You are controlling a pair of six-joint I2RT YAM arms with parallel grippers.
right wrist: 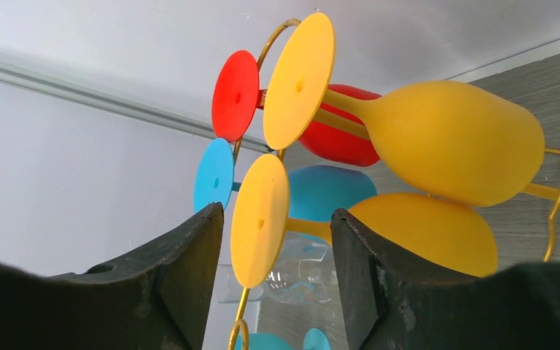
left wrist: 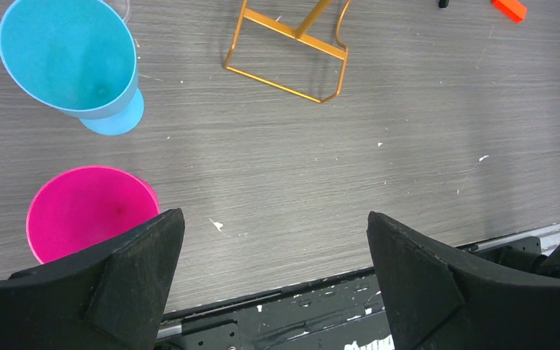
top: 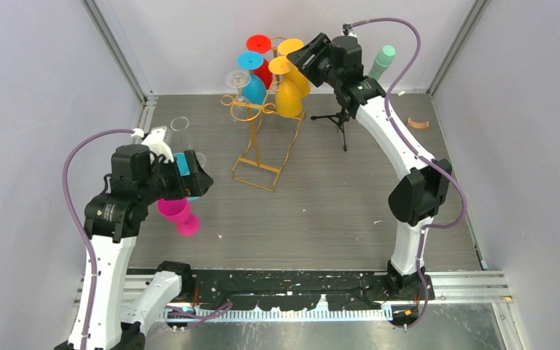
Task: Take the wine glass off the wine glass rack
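Overhead, the wine glass rack (top: 254,146) is seen standing on the grey table (top: 335,204) at about 12 o'clock from the table's middle, with its rectangular wire base turned toward the arms. Glasses are hung upside down from its hooks, feet uppermost: a red glass (right wrist: 335,142), a blue glass (right wrist: 324,191), a clear glass (right wrist: 292,281) and two yellow ones. The right gripper (right wrist: 275,213) is raised to the top of the rack on its 3 o'clock side. Its jaws are held apart with the round foot of the lower yellow glass (right wrist: 423,233) set between them. A gap is seen between that foot and the finger at 3 o'clock, so nothing is clamped. The upper yellow glass (right wrist: 452,146) is hung just above, its bowl close to the lower bowl. The left gripper (left wrist: 275,226) is held over the table at about 8 o'clock from the rack, its jaws spread wide with only bare tabletop seen between them. In its wrist view a pink glass (left wrist: 87,208) is stood mouth up just beside the finger at 9 o'clock, and a light blue glass (left wrist: 69,55) is stood at 11 o'clock, apart from the pink one. A black tripod (top: 341,120) is placed at 3 o'clock from the rack.
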